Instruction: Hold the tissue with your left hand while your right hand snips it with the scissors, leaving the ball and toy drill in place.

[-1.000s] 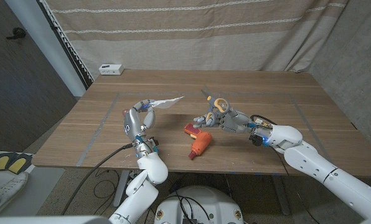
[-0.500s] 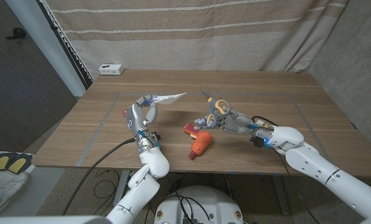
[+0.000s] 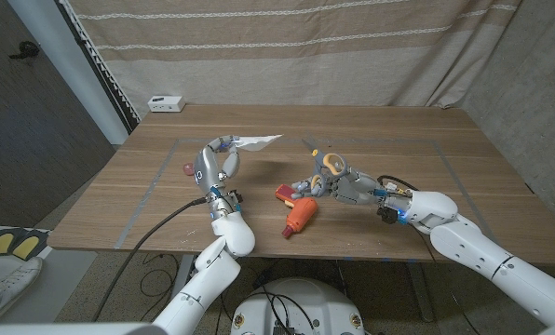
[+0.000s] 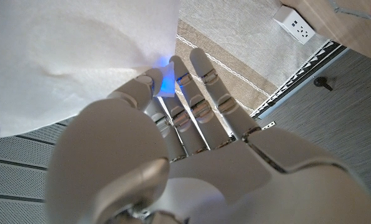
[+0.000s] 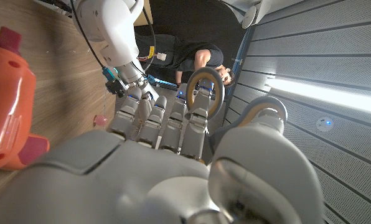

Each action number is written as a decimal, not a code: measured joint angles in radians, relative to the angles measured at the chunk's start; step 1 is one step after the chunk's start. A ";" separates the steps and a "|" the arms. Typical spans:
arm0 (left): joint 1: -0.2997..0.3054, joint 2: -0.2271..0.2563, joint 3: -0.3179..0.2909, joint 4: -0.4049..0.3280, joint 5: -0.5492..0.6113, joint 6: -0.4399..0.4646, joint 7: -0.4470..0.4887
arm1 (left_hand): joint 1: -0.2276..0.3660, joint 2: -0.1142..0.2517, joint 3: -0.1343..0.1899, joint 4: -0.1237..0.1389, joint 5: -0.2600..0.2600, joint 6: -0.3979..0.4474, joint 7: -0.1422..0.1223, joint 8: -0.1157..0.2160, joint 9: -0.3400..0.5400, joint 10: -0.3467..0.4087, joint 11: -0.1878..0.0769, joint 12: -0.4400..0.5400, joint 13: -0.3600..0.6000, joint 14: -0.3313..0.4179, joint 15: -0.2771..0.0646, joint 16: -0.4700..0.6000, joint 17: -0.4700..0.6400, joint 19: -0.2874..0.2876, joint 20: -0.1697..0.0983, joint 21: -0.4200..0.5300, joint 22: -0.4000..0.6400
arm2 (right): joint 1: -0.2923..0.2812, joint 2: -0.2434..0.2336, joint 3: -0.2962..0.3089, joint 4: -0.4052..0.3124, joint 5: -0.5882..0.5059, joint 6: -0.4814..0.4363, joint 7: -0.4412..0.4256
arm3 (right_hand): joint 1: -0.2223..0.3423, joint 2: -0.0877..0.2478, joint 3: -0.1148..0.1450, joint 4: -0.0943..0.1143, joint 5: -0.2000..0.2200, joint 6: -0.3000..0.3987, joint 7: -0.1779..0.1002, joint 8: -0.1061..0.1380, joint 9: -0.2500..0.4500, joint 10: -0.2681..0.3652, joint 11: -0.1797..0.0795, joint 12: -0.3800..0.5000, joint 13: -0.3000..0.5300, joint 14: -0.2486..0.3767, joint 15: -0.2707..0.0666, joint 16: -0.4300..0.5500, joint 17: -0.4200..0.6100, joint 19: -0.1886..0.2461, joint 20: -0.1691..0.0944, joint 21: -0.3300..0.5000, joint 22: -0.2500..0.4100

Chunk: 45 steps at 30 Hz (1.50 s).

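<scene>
Two hands busy — left hand (image 3: 214, 164) pinching tissue (image 3: 257, 141), right hand (image 3: 336, 182) gripping scissors (image 3: 326, 160), no legible writing.

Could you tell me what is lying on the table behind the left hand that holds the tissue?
A small pinkish ball sits at the far side of the left hand, which holds the tissue up; most of the ball is in view.

On the wooden table (image 3: 371, 130), the left hand (image 3: 212, 166) holds the tissue (image 3: 258, 141) raised at left of centre, with the ball (image 3: 186, 169) just beside that hand on its outer side. The right hand (image 3: 338, 183) grips the scissors (image 3: 325, 160) right of centre. The toy drill (image 3: 297, 210) lies between the hands, nearer the front edge, and a power strip (image 3: 167, 104) sits at the far left corner.
</scene>
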 measured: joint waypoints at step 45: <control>-0.114 -0.067 0.007 0.116 0.139 -0.029 0.000 | 0.000 0.000 0.000 -0.009 0.005 -0.002 -0.002 0.026 -0.002 0.015 -0.001 -0.015 0.005 -0.003 -0.004 0.008 0.000 -0.009 0.002 0.019 0.000 | 0.001 0.030 -0.022 0.015 0.027 0.020 0.018 | 0.062 0.028 0.028 -0.035 0.004 0.031 0.016 0.011 0.028 0.002 0.013 -0.006 0.000 0.000 0.011 0.000 -0.014 0.007 0.000 -0.008 0.000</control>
